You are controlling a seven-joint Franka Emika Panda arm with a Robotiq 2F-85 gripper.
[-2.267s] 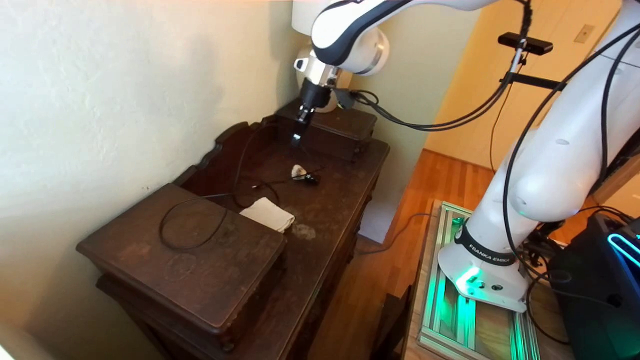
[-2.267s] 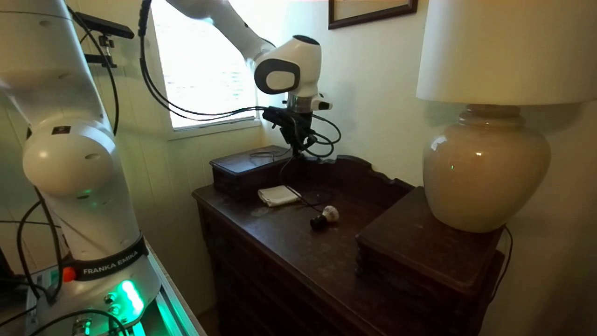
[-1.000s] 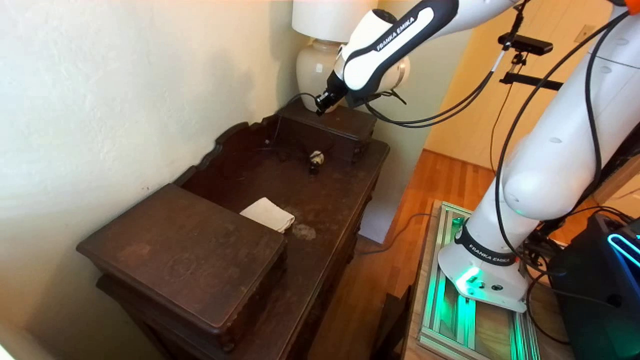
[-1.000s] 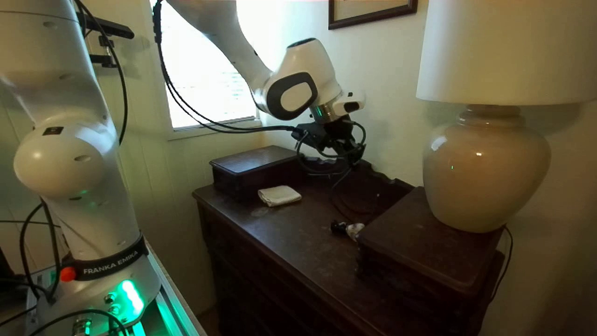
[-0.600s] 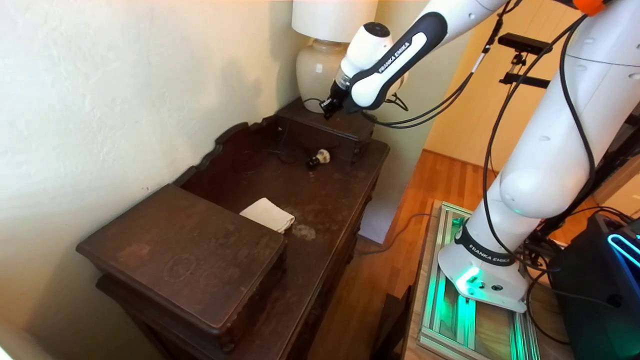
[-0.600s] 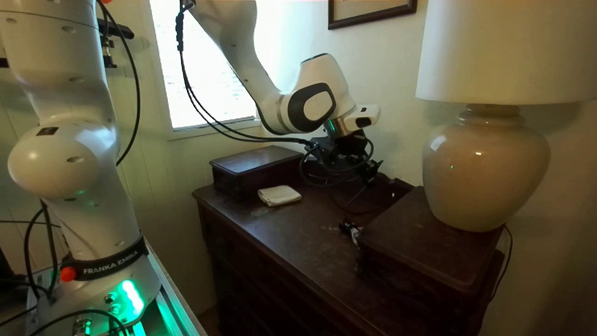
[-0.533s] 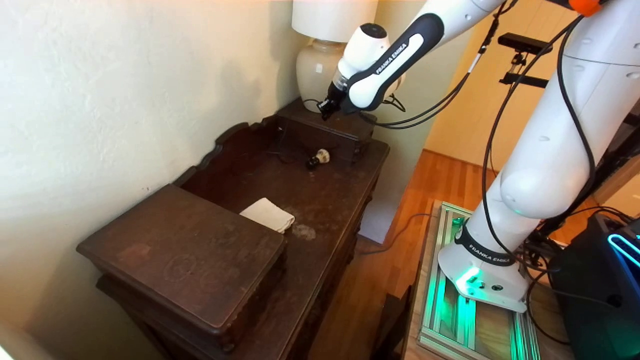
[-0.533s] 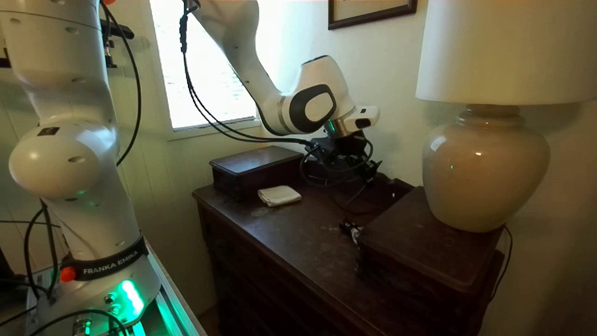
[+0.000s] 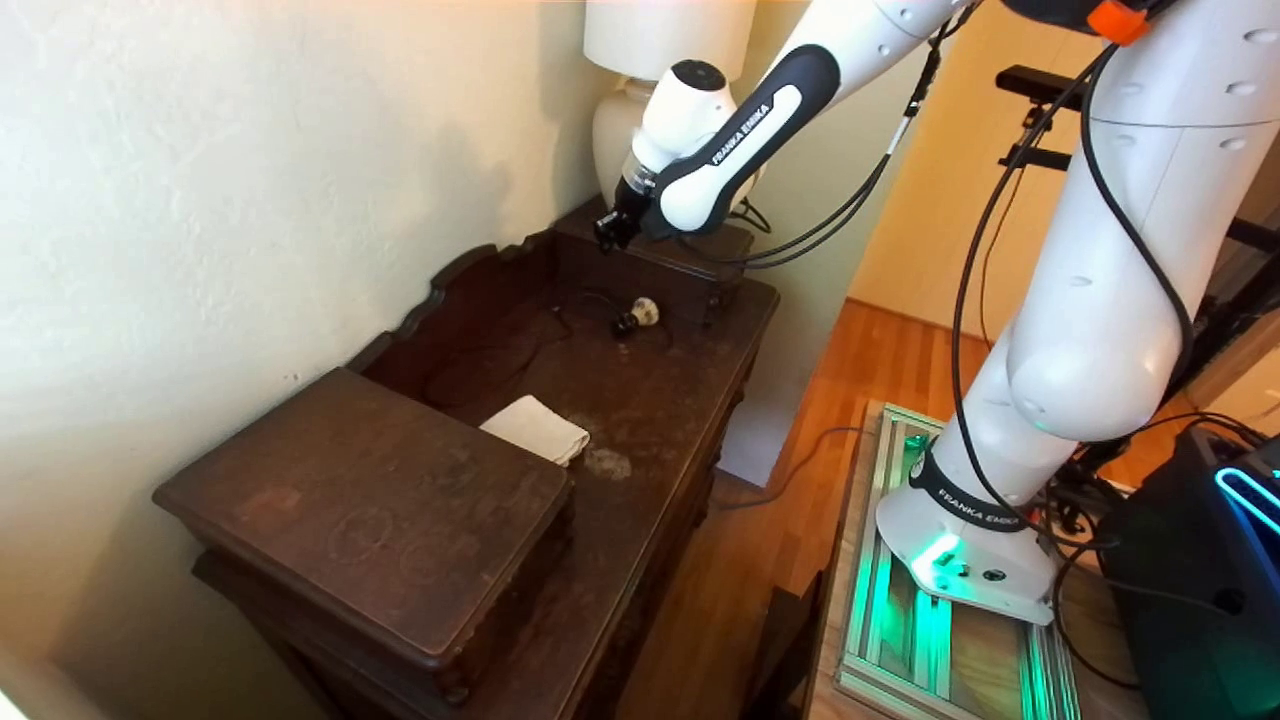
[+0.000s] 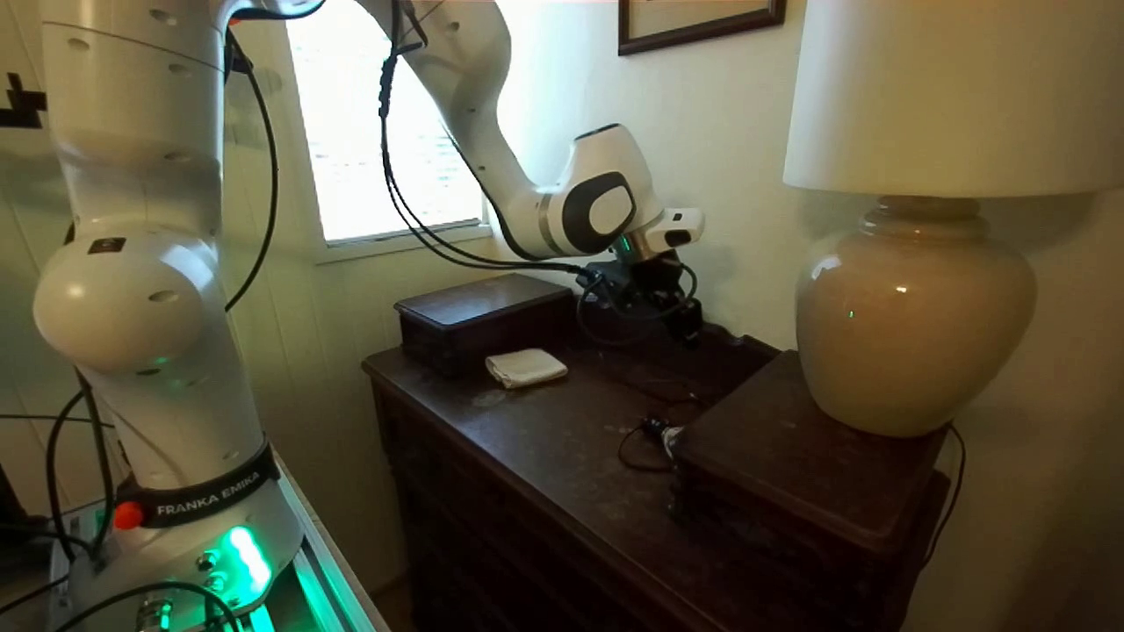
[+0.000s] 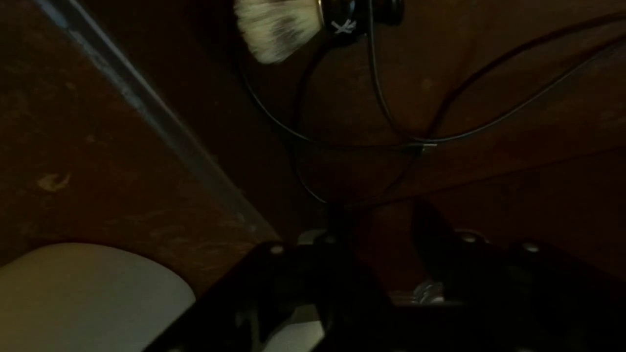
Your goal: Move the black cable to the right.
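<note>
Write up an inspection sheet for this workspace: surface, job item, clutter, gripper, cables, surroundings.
Surface: dark wooden dresser, a raised box at each end, one pale worn patch.
Job's things: black cable, loosely looped on the dresser, crossing a brush at its black handle in the wrist view.
Clutter: that brush, pale-bristled; a folded white cloth.
Gripper: open, above the dresser; nothing seen in its grasp.
Cables: thicker black robot cables hang in slack curves.
Surroundings: lamp standing on one raised box; bright window; framed picture.
</note>
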